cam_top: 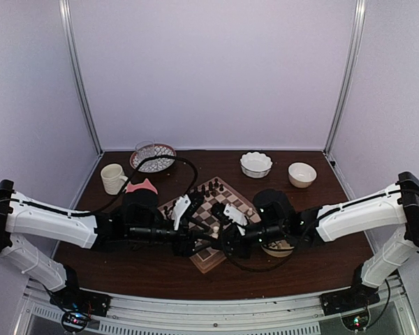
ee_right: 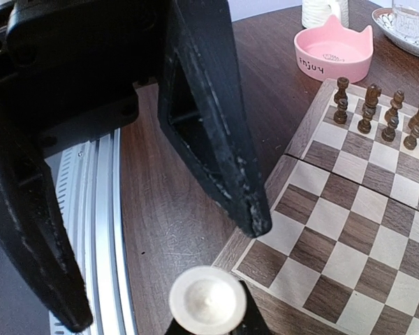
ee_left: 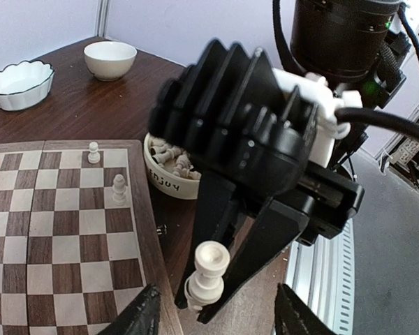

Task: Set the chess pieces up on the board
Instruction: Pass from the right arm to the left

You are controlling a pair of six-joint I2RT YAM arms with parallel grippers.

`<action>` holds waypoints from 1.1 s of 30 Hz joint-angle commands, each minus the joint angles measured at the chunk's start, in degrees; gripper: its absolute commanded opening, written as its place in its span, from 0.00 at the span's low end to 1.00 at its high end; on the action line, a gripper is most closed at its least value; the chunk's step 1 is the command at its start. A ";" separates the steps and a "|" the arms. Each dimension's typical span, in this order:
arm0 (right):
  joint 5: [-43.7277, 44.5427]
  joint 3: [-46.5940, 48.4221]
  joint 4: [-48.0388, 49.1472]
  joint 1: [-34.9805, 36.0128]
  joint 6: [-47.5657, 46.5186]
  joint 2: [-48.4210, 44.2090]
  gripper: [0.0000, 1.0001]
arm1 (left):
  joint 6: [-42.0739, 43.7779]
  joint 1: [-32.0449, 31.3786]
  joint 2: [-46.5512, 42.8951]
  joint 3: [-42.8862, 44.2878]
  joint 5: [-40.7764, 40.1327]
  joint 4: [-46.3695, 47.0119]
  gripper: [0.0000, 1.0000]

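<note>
Above the near corner of the board [cam_top: 223,204], the top camera shows the left gripper [cam_top: 197,241] and right gripper [cam_top: 225,244] meeting tip to tip; their jaws are too small to read from this height. Dark brown pieces [cam_top: 211,188] stand along the board's far side.

From the left wrist, the right gripper pinches 1 cream-white piece [ee_left: 208,276] upright between its fingertips, just beside the board's rim. 2 chess pieces [ee_left: 93,152] stand on squares near that edge, and more lie in a white dish [ee_left: 169,183] on the table [ee_left: 91,98], close to the board. The left gripper's own fingers [ee_left: 136,317] stand spread at the bottom.

From the right wrist, the held piece's round top shows at the bottom edge. The left gripper's 2 black fingers [ee_right: 216,139] stand wide apart. A pink bowl [ee_right: 333,56] sits beyond the board's corner.
</note>
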 commanded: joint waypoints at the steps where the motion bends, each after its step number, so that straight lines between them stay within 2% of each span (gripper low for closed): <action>1: -2.46 1.84 0.25 0.29 -0.51 -0.28 0.03 | 0.91 0.28 0.56 1.72 1.00 1.30 0.53; 11: -4.69 2.63 0.15 0.37 -0.25 0.83 0.03 | 0.42 0.28 0.98 2.01 1.01 1.51 0.38; 21: -5.27 3.03 -0.07 0.63 -0.41 1.31 0.03 | 0.07 0.28 -0.46 0.80 -0.19 2.59 0.38; 33: -5.25 3.21 -0.41 0.79 -0.59 1.42 0.04 | 0.06 0.30 -1.76 -1.15 0.34 6.13 0.27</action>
